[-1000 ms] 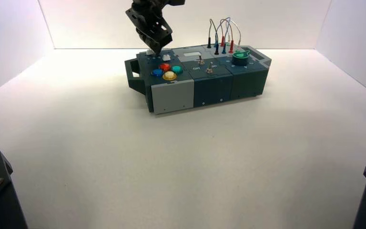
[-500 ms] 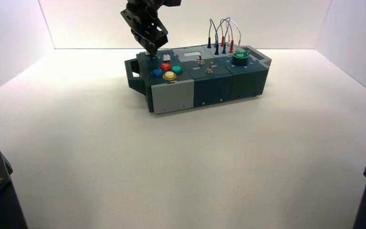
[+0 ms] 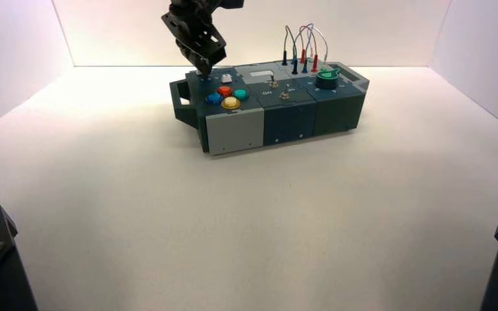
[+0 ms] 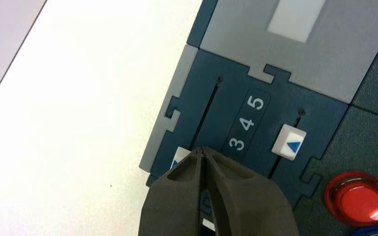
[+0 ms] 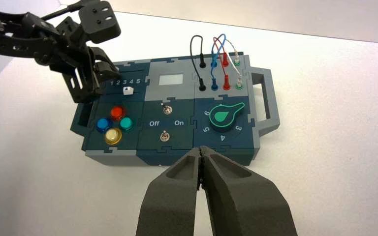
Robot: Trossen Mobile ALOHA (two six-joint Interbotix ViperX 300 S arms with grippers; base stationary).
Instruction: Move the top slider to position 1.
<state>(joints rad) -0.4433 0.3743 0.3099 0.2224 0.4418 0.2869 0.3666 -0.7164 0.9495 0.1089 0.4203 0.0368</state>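
Note:
The dark blue box (image 3: 279,107) stands at the table's back. Its two sliders sit at the far left corner. My left gripper (image 3: 203,69) is there, shut, fingertips together (image 4: 203,149), right beside the top slider's white knob (image 4: 178,158). That knob is partly hidden behind the fingers and lies below the printed 3; the lower numbers are covered. The top slider's slot (image 4: 205,112) is bare from 3 to 5. The second slider's knob (image 4: 289,141) stands near 4. My right gripper (image 5: 200,150) is shut and empty, hovering well in front of the box.
Red (image 4: 357,198), blue, green and yellow buttons (image 3: 231,102) lie close to the sliders. Two toggle switches (image 5: 165,122), a green knob (image 5: 223,117) and plugged wires (image 5: 219,59) fill the rest of the box. White walls enclose the table.
My left gripper has moved a little to the left along the box's far left corner. The right arm has not moved.

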